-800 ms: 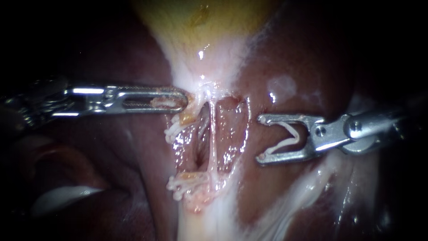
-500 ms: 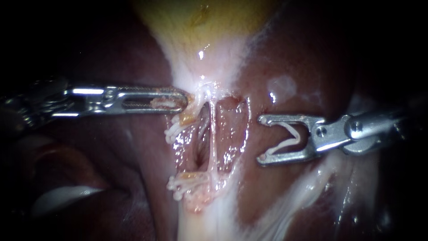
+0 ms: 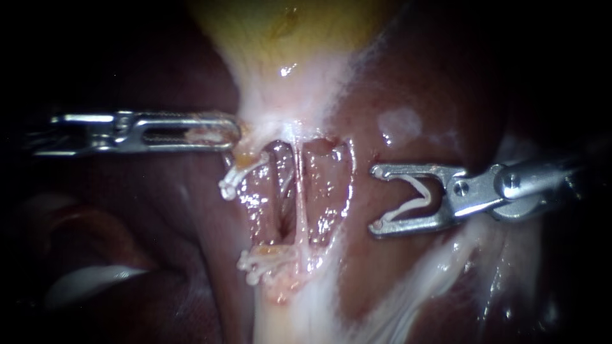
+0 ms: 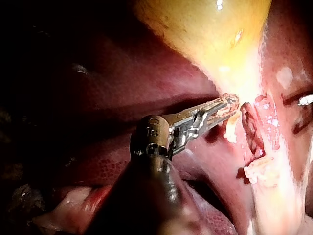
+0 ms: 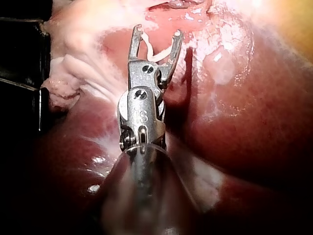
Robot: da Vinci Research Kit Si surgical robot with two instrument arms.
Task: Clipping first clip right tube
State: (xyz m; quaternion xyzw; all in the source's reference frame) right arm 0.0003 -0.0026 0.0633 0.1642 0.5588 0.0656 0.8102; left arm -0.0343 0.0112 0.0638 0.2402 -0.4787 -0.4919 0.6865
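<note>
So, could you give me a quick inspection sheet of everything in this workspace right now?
Surface: dark red liver, wet and shiny, with the yellow gallbladder above it.
Job's things: thin pale tube crosses the opened window and has no clip on it. The white open clip is apart from the tube.
Clutter: upper white clip and lower white clip are already on tissue beside the window.
Instruments: left instrument, jaws shut on pale tissue. Right instrument, jaws hold the open clip.
Cables: nothing seen.
Surroundings: dark, nothing seen.
</note>
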